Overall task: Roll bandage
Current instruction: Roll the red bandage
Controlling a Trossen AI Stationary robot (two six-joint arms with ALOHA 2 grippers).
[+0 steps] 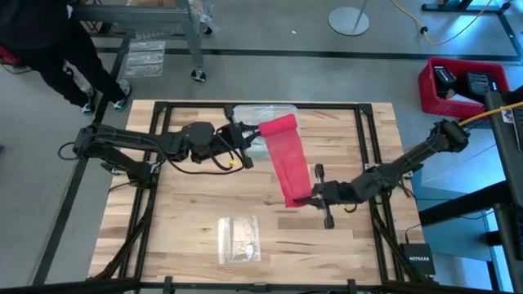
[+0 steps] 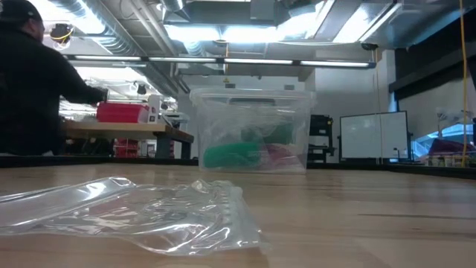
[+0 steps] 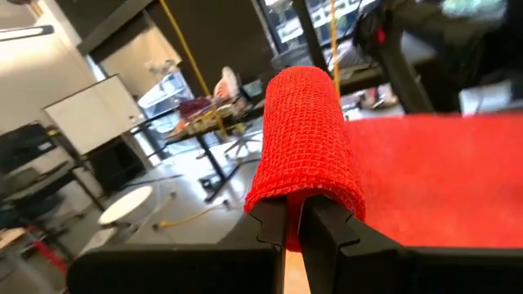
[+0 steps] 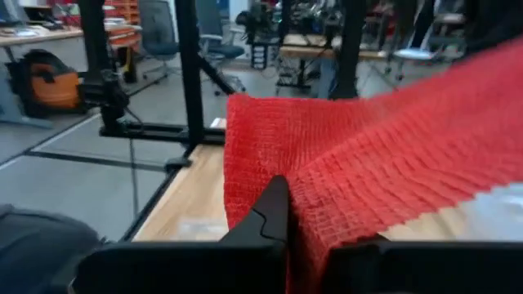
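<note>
Red bandage (image 1: 288, 159) is stretched above the bench (image 1: 188, 212) between both arms. Left gripper (image 1: 252, 140) fingers pinch its rolled far end; right gripper (image 1: 304, 200) fingers pinch its flat near end. Rolling likely proceeds from the left end.

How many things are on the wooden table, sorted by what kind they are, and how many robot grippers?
Red soft fabric bandage, held at its rolled end by the left gripper and at its loose end by the right gripper: 1
Small flat clear plastic bag: 1
Clear plastic box with green and red things inside: 1
Dark two-finger grippers: 2
Total: 5
</note>
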